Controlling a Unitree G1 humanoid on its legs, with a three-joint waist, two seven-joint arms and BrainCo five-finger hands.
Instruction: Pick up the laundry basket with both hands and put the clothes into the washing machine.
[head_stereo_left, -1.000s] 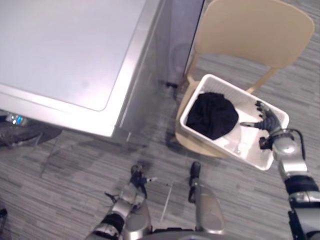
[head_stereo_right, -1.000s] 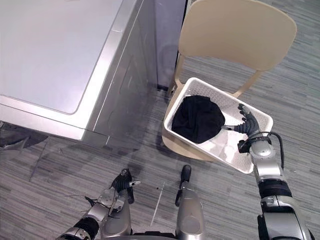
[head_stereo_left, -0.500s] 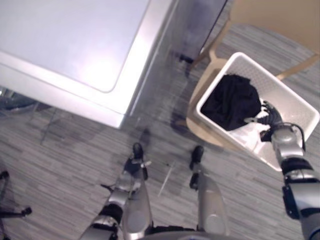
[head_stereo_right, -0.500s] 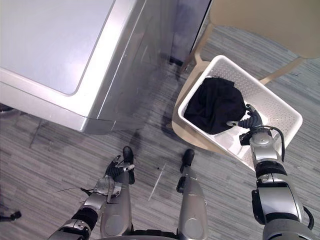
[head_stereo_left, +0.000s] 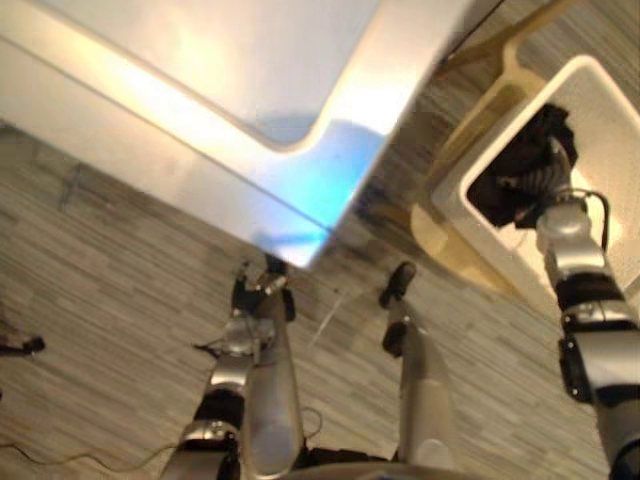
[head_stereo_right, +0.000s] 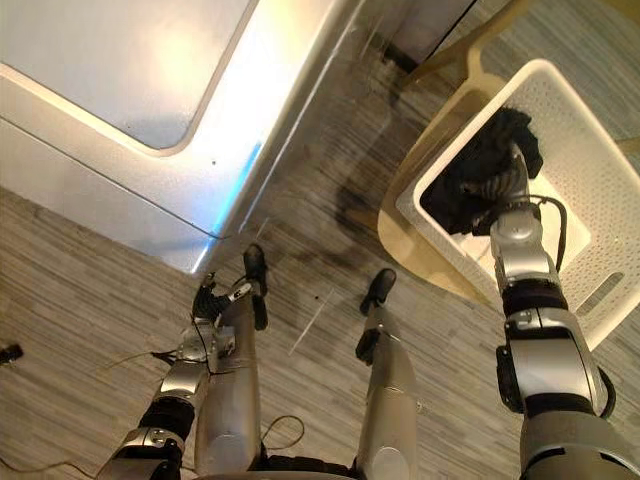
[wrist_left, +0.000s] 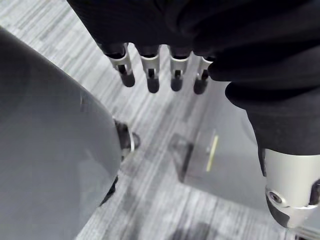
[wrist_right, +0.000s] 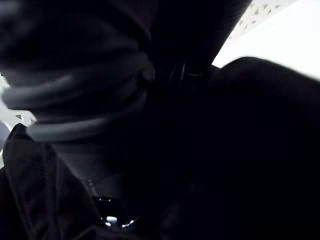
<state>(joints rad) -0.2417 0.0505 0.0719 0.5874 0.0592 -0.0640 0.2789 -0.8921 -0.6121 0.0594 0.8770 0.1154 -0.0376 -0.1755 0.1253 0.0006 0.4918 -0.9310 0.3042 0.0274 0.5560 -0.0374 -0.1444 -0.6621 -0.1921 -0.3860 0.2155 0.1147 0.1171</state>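
Observation:
A white perforated laundry basket (head_stereo_right: 600, 180) sits on a beige chair (head_stereo_right: 400, 235) at the right. Black clothes (head_stereo_right: 465, 175) lie heaped in its far-left part. My right hand (head_stereo_right: 500, 188) reaches into the basket and rests against this heap. In the right wrist view the black cloth (wrist_right: 250, 150) presses close around that hand and hides its fingertips. My left hand (head_stereo_right: 212, 302) hangs low at my left side, far from the basket. Its fingers (wrist_left: 172, 75) are straight over the floor and hold nothing.
The washing machine (head_stereo_right: 120, 60), silver with a flat top, takes up the upper left, its corner close to the chair. Striped grey floor (head_stereo_right: 90, 330) lies in front of it.
The camera has swung, shifting the whole picture. My right hand has moved from the basket's pale bottom into the black clothes. The left hand still hangs low.

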